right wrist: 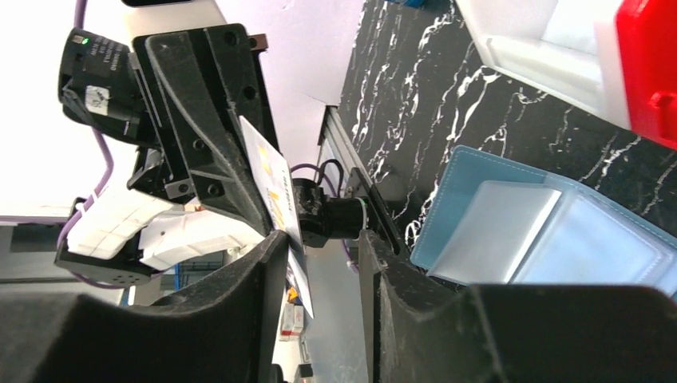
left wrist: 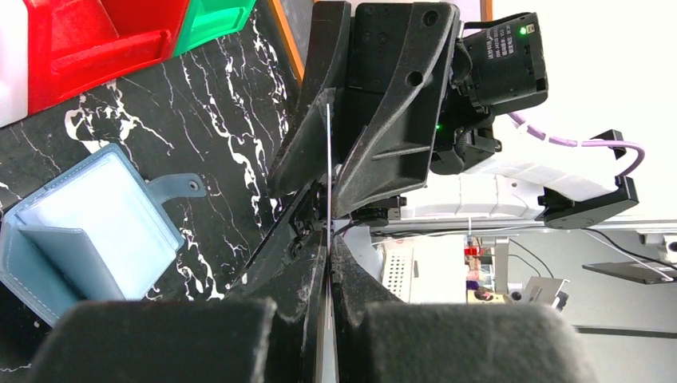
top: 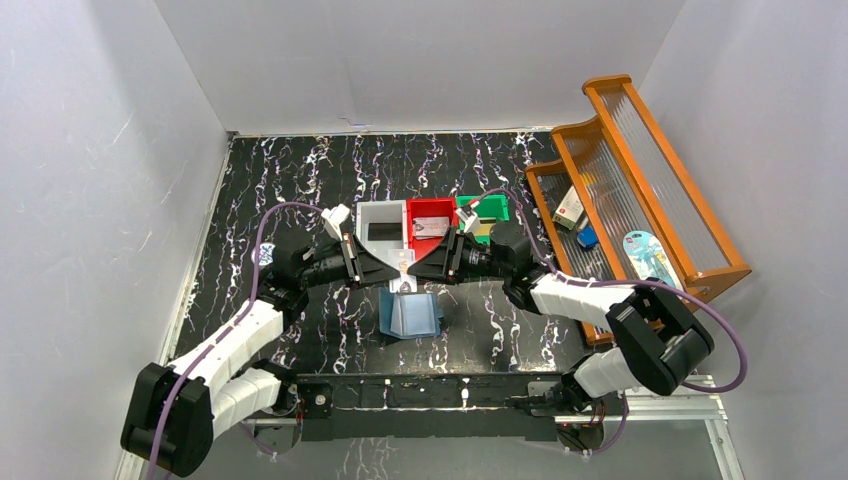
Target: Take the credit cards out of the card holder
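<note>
The blue card holder (top: 410, 315) lies open on the black marbled table, its clear pockets facing up (right wrist: 543, 231), its snap tab out to one side (left wrist: 180, 185). Above it, my left gripper (top: 399, 264) is shut on a pale credit card (right wrist: 271, 187) with markings, seen edge-on in the left wrist view (left wrist: 328, 159). My right gripper (top: 413, 268) meets it from the other side. Its jaws straddle the card's free end: the card rests against one finger (right wrist: 267, 263), with a gap to the other. A black credit card (top: 383, 231) lies in the white bin (top: 372, 212).
A red bin (top: 432, 207) and a green bin (top: 484, 208) stand beside the white one behind the grippers. A wooden rack (top: 640, 170) at the right holds a small white-and-red box (top: 570, 208), a blue block (top: 587, 238) and a flat light-blue package (top: 640, 245).
</note>
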Robot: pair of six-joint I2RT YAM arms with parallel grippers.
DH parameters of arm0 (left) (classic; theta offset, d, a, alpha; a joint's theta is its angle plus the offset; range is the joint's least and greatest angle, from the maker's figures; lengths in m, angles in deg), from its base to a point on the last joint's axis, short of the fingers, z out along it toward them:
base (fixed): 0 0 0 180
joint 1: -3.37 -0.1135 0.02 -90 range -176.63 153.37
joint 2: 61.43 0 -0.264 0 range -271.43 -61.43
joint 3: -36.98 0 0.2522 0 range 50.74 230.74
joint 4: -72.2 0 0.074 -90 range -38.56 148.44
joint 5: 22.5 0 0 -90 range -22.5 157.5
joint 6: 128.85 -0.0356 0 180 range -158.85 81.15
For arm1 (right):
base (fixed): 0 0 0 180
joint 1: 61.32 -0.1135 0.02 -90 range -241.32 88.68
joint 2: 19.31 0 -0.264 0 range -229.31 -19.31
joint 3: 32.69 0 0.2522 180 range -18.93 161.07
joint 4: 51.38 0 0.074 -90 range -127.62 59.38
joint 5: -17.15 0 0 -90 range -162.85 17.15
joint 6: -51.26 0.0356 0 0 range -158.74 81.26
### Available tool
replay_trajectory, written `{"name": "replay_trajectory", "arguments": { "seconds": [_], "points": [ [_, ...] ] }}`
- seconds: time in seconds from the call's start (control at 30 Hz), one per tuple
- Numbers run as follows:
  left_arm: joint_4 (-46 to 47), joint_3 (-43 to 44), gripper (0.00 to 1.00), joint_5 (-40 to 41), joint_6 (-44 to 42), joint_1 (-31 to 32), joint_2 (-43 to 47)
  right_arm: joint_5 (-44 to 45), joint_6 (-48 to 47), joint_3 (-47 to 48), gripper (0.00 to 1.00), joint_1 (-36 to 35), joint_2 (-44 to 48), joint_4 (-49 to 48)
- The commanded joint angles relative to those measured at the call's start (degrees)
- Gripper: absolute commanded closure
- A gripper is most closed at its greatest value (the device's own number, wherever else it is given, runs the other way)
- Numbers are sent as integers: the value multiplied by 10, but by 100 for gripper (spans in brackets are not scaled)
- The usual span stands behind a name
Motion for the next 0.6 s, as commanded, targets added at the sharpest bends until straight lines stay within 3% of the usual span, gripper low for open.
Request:
{"name": "replay_trajectory", "arguments": {
  "seconds": [0.0, 0.2, 0.4, 0.5, 0.57],
  "points": [
    [39, -6, 100, -38, 13, -2, 3, -32, 24, 14, 57, 2, -6, -89],
    [41, -5, 100, -43, 10, -2, -1, -65, 40, 14, 69, 2, -20, -138],
    [47, -9, 99, -37, 13, -2, -1, -71, 59, 5, 90, 3, -28, -177],
    [32, -11, 86, -27, 8, -2, 5, -60, 55, -1, 100, 4, -20, -171],
    [3, -5, 68, -16, -7, -2, 9, -52, 44, -1, 100, 5, -13, -154]
  ]
}}
